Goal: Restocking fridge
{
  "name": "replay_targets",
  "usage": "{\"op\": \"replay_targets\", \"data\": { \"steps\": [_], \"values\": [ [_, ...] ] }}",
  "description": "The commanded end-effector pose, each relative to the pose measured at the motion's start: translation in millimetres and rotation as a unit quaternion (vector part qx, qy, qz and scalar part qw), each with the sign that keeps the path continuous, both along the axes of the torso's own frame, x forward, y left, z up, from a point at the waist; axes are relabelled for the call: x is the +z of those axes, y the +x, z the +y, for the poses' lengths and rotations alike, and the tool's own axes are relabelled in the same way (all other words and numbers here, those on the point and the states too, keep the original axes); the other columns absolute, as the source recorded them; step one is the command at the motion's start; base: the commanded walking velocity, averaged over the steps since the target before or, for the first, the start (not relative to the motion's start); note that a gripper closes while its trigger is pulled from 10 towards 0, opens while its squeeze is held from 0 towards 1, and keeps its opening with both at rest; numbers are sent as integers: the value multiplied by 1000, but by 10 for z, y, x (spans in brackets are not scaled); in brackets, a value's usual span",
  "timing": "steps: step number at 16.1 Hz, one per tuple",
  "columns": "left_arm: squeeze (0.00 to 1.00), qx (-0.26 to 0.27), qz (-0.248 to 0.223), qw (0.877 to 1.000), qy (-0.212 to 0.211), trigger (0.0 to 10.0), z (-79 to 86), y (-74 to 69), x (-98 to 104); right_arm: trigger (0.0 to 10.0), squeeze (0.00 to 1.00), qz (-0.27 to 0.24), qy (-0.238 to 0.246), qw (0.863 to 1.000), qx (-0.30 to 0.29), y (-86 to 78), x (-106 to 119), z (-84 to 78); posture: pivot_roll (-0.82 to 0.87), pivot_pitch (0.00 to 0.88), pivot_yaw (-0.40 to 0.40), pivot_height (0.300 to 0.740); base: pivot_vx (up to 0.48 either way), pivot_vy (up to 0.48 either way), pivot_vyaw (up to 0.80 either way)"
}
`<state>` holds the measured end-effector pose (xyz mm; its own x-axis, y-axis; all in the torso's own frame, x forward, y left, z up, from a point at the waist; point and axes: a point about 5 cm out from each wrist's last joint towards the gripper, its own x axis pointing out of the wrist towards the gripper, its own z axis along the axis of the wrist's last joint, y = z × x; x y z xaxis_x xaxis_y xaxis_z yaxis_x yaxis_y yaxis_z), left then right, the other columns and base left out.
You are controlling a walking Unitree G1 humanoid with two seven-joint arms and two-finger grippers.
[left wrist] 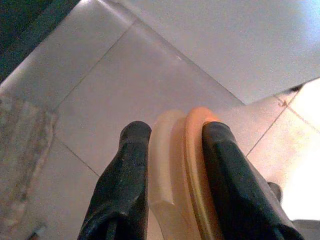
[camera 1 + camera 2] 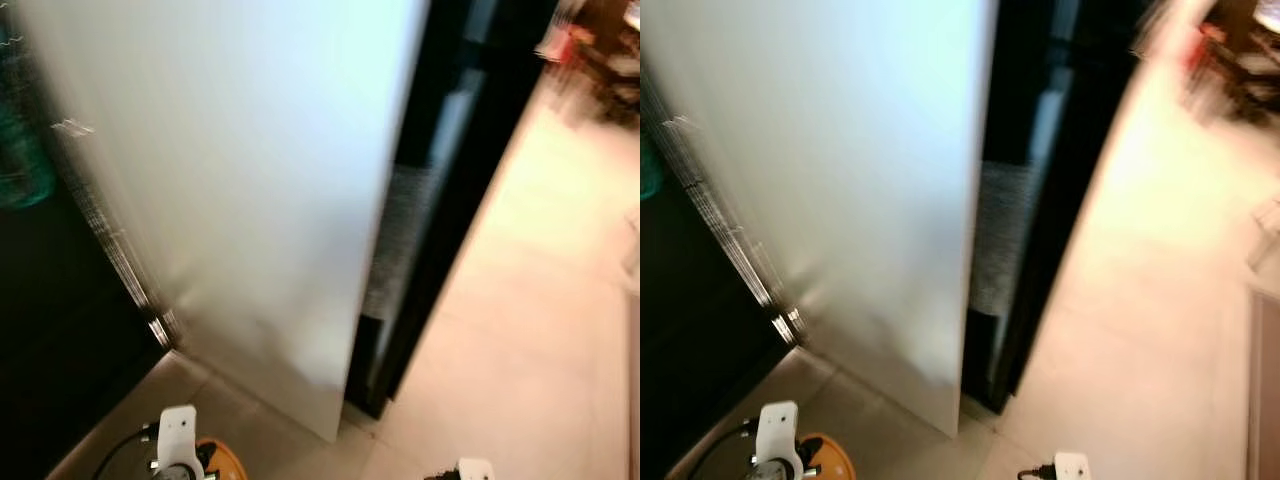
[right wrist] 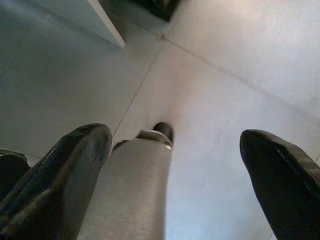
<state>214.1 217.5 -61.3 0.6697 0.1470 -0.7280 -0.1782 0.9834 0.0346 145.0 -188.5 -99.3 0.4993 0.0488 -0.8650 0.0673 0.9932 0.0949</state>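
Nearest you, at the bottom edge of the head views, your left arm's white wrist mount sits low on the left with an orange object (image 2: 222, 462) just beside it. In the left wrist view the left gripper (image 1: 175, 145) has its two black fingers (image 1: 131, 170) pressed against either side of that object: a rounded piece with a cream face and an orange face, edge on between the fingers. You cannot tell from these pictures exactly what it is. Below it lies pale tiled floor (image 1: 110, 95).

Your right arm's white mount peeks in at the bottom right of the head views. In the right wrist view the right gripper (image 3: 177, 145) has its fingers (image 3: 75, 160) spread wide, nothing between the tips, with a silver cylindrical part of the robot (image 3: 135, 195) showing between them and the grey tiled floor underneath.

Further out, everything in the head views is motion-blurred. A tall white fridge door (image 2: 250, 180) stands open ahead of you, its lower corner coming down to the floor near the middle. To its left is dark space with a teal shape (image 2: 22, 160) at the far left, too blurred to name. To the right of the door stands something dark. Beyond it the light floor runs away to the far right, where some blurred furniture (image 2: 600, 50) stands.
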Motion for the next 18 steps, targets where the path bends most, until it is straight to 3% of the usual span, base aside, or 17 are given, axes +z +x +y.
{"op": "replay_targets", "data": {
  "steps": [1,5,10,11,12,15,18],
  "values": [
    [0,-9,1,1000,-3,10000,-78,-2,-18,10000,0,1,-9,1000,-6,-26,-1,-61,0,0,13,740,0,0,-800],
    [0,-23,20,1000,9,10000,-110,-111,-87,10000,0,-25,-35,999,-1,5,25,-99,2,0,-13,740,0,0,0],
    [0,-13,24,1000,8,10000,-96,-163,-112,10000,0,-133,-60,989,-15,148,156,-151,-10,0,-29,740,0,0,0],
    [0,-14,24,1000,9,10000,-95,-165,-113,10000,0,-233,-66,970,20,762,504,-146,-9,0,-31,740,0,0,0],
    [0,-15,23,1000,10,10000,-85,-163,-109,10000,0,-304,-62,950,25,1147,808,-129,-15,2,-31,740,0,0,0],
    [0,-15,24,1000,13,10000,-69,-176,-113,10000,0,-418,-60,906,-21,1517,1271,-115,-18,17,-20,740,0,0,0],
    [0,-22,21,999,13,10000,-94,-174,-114,10000,0,-467,-53,883,5,1581,1418,45,-19,22,-18,740,0,0,0]
  ]
}}
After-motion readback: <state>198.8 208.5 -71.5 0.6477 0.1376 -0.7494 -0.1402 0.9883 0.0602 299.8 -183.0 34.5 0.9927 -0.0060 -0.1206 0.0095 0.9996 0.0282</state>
